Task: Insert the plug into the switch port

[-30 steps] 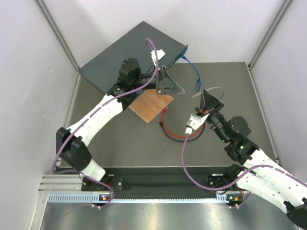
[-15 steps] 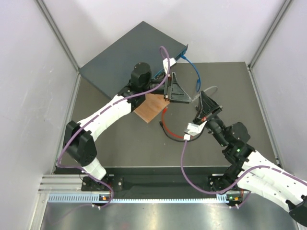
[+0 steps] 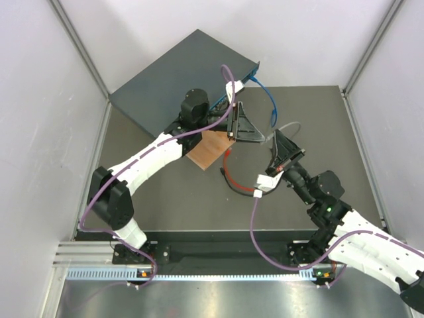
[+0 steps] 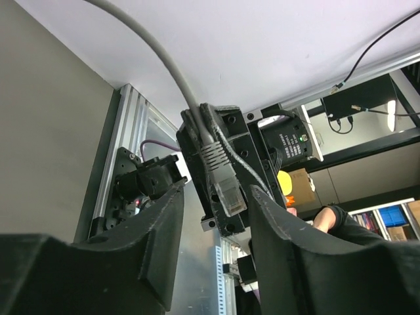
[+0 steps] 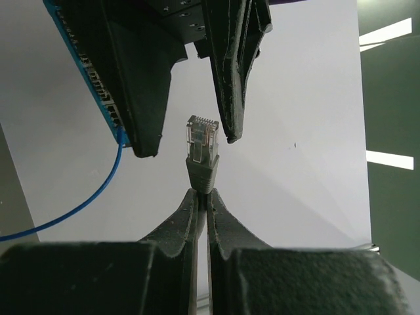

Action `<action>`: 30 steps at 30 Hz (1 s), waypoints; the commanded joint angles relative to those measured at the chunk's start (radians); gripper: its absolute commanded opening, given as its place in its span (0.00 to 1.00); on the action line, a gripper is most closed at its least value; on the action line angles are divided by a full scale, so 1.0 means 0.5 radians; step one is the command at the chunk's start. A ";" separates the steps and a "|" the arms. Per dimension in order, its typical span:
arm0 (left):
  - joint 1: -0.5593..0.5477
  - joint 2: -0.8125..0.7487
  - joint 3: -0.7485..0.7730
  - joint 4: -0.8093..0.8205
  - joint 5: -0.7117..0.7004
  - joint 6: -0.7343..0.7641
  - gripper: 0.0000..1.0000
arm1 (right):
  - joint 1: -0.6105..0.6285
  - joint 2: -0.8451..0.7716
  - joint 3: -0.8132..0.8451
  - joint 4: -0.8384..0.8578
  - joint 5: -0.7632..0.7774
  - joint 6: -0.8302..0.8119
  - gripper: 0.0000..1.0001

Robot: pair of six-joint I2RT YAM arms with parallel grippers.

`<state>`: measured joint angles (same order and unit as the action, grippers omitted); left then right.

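Observation:
The plug [image 5: 202, 141], clear with a grey boot, sticks out of my right gripper [image 5: 203, 197], which is shut on the grey cable [image 3: 291, 124] just behind it. My left gripper [image 4: 215, 197] is open. Its fingers [image 5: 141, 98] stand on either side of the plug [image 4: 223, 180], with a gap on each side. Both grippers meet in mid-air right of the switch [image 3: 179, 73], a dark slate box. Its teal front edge [image 5: 85, 65] with small sockets shows behind the left finger.
A blue cable [image 3: 265, 99] is plugged into the switch's right corner and hangs down [image 5: 85, 203]. A brown wooden board [image 3: 209, 149] lies under the left arm. A red and black cable loop [image 3: 232, 182] lies in front of it. Grey walls enclose the table.
My left gripper moved a little right and down at the plug, and its jaws narrowed around it. The right gripper shifted slightly toward it, still holding the cable.

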<state>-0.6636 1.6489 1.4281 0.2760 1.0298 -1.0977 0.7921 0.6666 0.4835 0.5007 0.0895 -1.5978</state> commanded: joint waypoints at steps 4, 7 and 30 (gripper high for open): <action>-0.010 -0.037 -0.015 0.083 -0.004 0.048 0.45 | 0.057 0.004 0.030 0.017 -0.001 -0.044 0.00; -0.017 -0.030 -0.018 0.077 -0.004 0.045 0.43 | 0.063 0.007 0.027 0.014 0.017 -0.053 0.00; -0.032 -0.003 0.325 -0.888 -0.111 0.989 0.00 | 0.075 -0.069 0.247 -0.860 0.134 0.109 0.71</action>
<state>-0.6769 1.6566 1.4940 0.0002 1.0069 -0.8280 0.8127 0.6647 0.5014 0.3202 0.1322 -1.6199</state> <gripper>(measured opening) 0.093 0.642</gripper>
